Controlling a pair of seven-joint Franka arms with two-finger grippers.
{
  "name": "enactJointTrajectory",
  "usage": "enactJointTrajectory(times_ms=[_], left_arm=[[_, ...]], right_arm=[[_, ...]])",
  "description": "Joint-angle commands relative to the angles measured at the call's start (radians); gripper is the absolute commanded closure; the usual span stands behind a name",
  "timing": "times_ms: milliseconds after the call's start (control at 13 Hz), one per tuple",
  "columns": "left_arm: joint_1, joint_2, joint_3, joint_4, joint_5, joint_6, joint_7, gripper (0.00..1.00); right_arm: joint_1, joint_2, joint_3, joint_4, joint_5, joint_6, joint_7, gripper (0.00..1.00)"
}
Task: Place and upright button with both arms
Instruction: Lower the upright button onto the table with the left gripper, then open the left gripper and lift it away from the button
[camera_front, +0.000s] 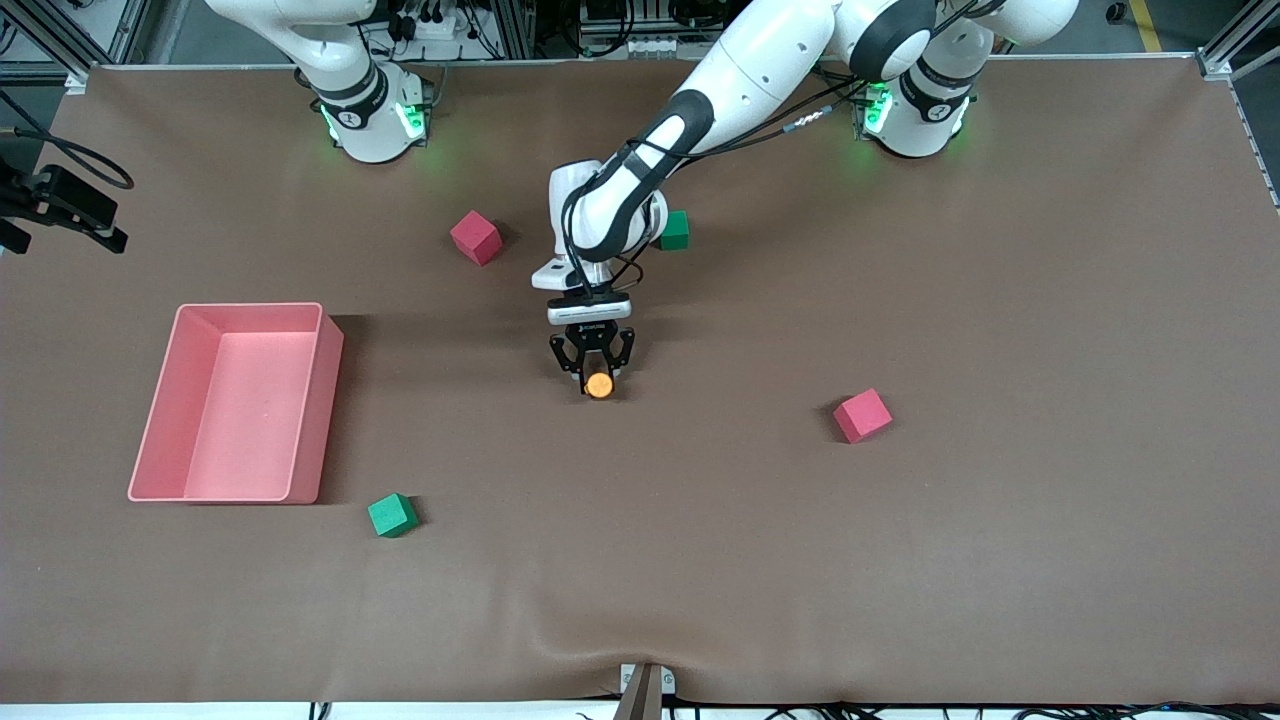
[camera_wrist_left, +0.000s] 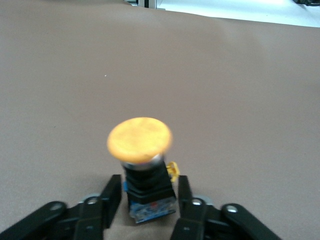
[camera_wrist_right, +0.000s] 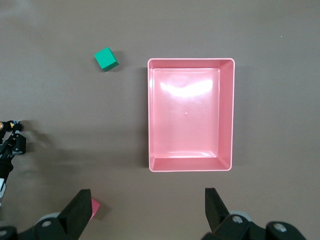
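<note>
Orange cap of button (camera_wrist_left: 140, 138) up, black body standing between left gripper (camera_front: 594, 372) fingers (camera_wrist_left: 111, 197); narrow gaps visible both sides, so fingers just beside body, not clamped. Located mid-table, well away from every edge. Right gripper (camera_wrist_right: 147, 210) spread wide, hanging over pink tray (camera_wrist_right: 226, 112) toward right arm's end of table; seen in its wrist view and at left edge of front view. Pink cube (camera_wrist_right: 93, 208) partly hidden by a right finger; green cube (camera_front: 674, 230) half covered by left arm. Brown matte table cover (camera_front: 900, 560), slight wrinkle at camera-side edge. Aluminium framing and cables along robot-side edge.
</note>
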Motion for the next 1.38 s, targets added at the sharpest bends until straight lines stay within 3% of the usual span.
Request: enactJointTrajectory(times_ms=[0,231,615,923,1308], left_arm=[[-0.022,-0.011,0.001,-0.002,-0.03,-0.026,-0.061,0.0],[-0.063,-0.06,-0.019,0.003,-0.206,-0.086,-0.056,0.0],[-0.065,-0.208,-0.12,0.004,-0.536,-0.319,-0.021,0.0],[0.007,-0.42,-0.108,0.004,-0.857,-0.489,0.378,0.0],[0.306,-0.684,-0.111,0.004,-1.124,-0.643,0.915,0.0]], right_arm=[[-0.018,0.013,0.008,0.028,0.015,-0.022,-0.013,0.0],[-0.018,0.013,0.008,0.028,0.014,-0.022,-0.013,0.0],[-0.018,0.013,0.008,0.028,0.012,-0.022,-0.013,0.0],[-0.017,0.013,0.008,0.028,0.012,-0.022,-0.013,0.0],[-0.018,0.013,0.008,0.028,0.012,-0.022,-0.013,0.0]])
